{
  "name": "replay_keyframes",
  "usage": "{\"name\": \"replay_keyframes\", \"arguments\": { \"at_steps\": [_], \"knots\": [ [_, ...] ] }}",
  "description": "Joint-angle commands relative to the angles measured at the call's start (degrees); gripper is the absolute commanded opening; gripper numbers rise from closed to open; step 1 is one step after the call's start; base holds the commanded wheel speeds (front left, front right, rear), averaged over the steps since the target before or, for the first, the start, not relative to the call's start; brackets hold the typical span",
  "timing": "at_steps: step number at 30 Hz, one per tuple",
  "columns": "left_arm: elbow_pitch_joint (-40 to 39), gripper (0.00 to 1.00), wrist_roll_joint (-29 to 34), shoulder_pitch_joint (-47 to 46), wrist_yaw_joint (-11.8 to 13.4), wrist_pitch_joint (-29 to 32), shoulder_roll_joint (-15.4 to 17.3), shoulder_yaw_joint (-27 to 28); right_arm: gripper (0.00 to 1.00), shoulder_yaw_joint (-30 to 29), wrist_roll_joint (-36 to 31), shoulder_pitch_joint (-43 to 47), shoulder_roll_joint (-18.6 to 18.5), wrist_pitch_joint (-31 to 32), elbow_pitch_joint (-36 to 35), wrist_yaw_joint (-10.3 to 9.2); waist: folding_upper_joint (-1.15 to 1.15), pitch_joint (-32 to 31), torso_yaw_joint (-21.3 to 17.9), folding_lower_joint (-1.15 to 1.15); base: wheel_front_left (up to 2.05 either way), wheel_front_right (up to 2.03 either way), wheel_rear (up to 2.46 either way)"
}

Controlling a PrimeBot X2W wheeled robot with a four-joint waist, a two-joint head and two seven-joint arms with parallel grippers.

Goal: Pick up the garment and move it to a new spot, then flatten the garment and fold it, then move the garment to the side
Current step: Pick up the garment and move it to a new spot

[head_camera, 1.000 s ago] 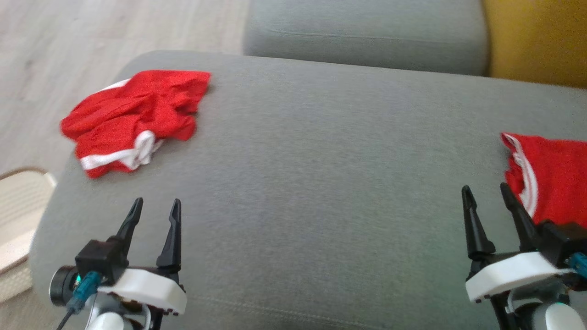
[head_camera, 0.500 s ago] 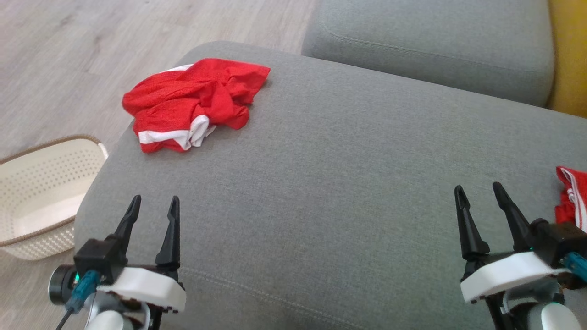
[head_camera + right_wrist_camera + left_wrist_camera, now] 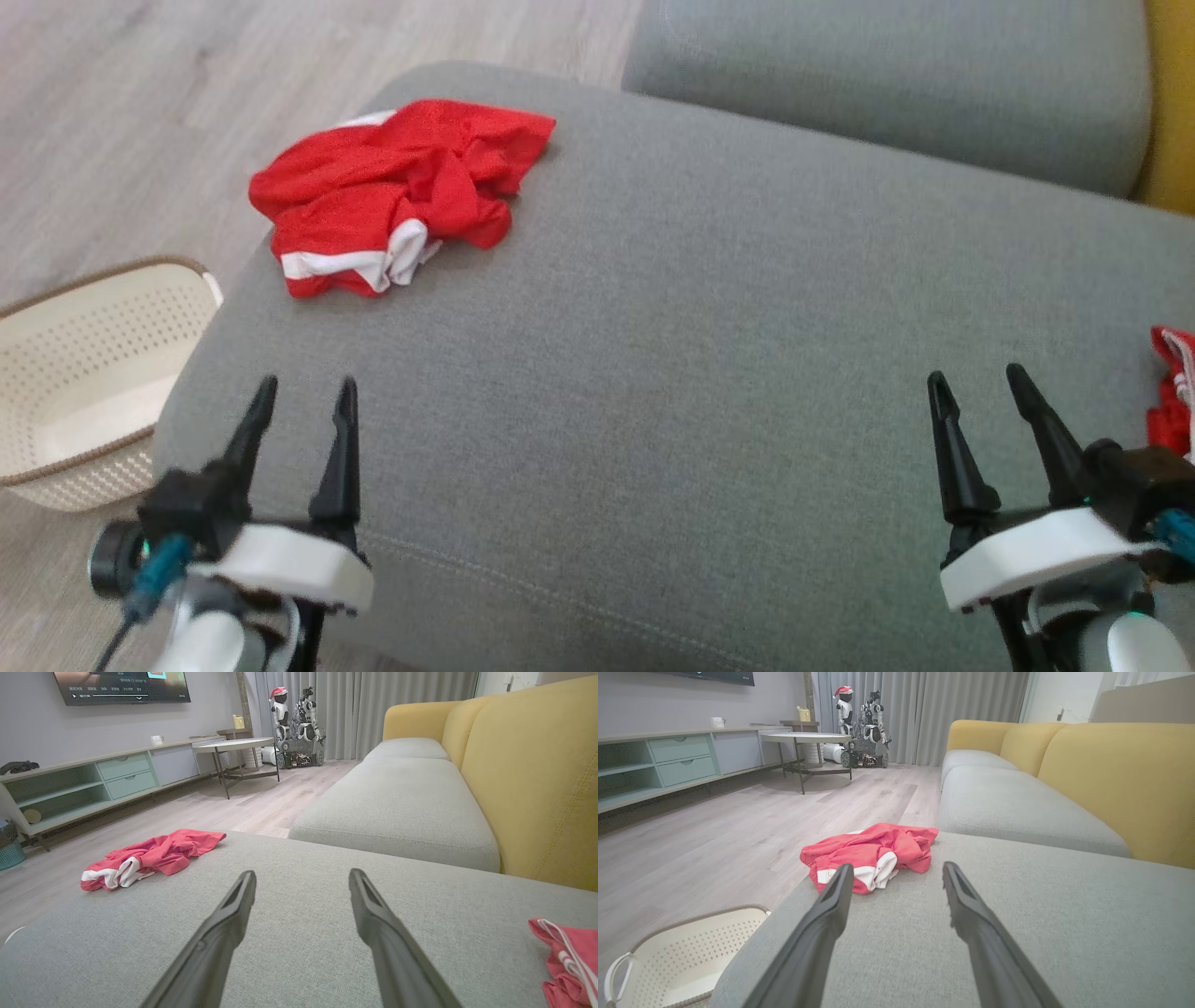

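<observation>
A crumpled red garment (image 3: 397,194) with white trim lies near the far left corner of the grey sofa cushion (image 3: 709,364); it also lies ahead in the left wrist view as the garment (image 3: 871,854) and at the left in the right wrist view as the garment (image 3: 149,856). My left gripper (image 3: 299,397) hovers open and empty over the cushion's near left part, well short of the garment. My right gripper (image 3: 976,392) hangs open and empty at the near right.
A second red cloth (image 3: 1176,392) with white trim lies at the cushion's right edge, close to my right gripper. A cream perforated basket (image 3: 84,373) stands on the wooden floor left of the sofa. A second grey cushion (image 3: 887,84) and a yellow backrest (image 3: 537,774) lie beyond.
The camera has swung left, so the whole scene has shifted right and the basket has come further into view. My left gripper has risen slightly in the picture; both grippers stay open.
</observation>
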Motion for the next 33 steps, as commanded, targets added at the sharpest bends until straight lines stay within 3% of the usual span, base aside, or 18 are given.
{"name": "replay_keyframes", "arguments": {
  "at_steps": [1,7,16,25,33],
  "knots": [
    [-2.2,1.0,0.36,-4.78,-0.11,-0.9,0.75,2.84,1.0,1.24,-0.39,-2.71,-0.32,0.27,-2.52,-0.04,0.0,1.38,-0.61,0.0,0.0,0.0,0.0],
    [-2.34,1.0,0.59,-11.27,-1.22,-1.1,-0.44,5.39,1.0,1.14,-2.52,-6.0,-0.32,1.95,-5.49,-0.04,0.0,8.08,-2.72,0.0,0.0,0.0,0.0],
    [0.09,1.0,1.86,-27.5,-5.45,-1.16,-1.22,11.89,1.0,1.46,-5.96,-12.58,-0.81,4.69,-10.72,-0.04,0.0,20.94,-6.48,0.0,0.0,0.0,0.0],
    [22.42,1.0,-0.45,-45.46,-12.52,-0.51,-0.2,13.64,1.0,2.8,-6.89,-16.87,-2.1,5.67,-12.48,-0.04,0.0,29.0,-9.25,0.0,0.0,0.0,0.0],
    [45.77,1.0,0.12,-55.85,-17.31,4.25,0.53,10.41,1.0,3.91,-6.93,-18.7,-2.39,5.41,-12.17,-0.04,0.0,31.57,-10.77,0.0,0.0,0.0,0.0]
  ]
}}
